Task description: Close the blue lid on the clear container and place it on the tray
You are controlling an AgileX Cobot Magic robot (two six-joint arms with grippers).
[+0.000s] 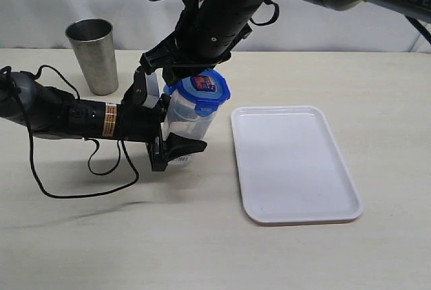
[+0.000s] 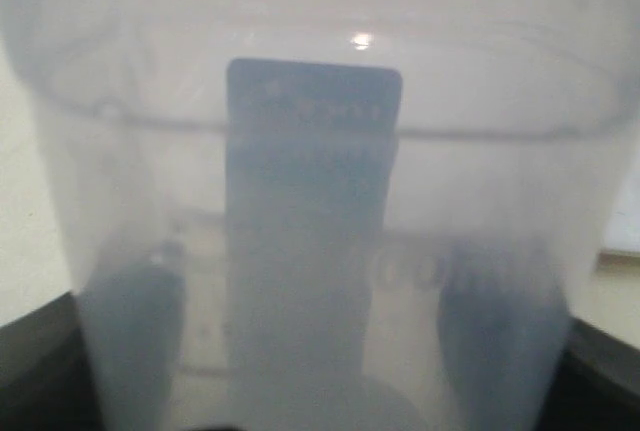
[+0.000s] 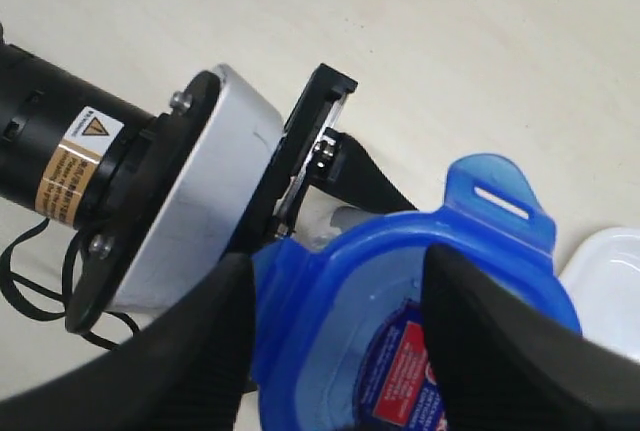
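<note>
Steel cup only in exterior view, left gripper sideways, clamped on tilted clear container, right gripper angled down, parted over blue lid.

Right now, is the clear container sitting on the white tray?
No, the clear container is held by the left gripper beside the tray, with table showing between them.

Blk arms, silver flange, yellow warn. label, blk cables.

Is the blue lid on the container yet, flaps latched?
On: the blue lid caps the clear container. One flap sticks out, unlatched; the others, cannot tell.
</note>
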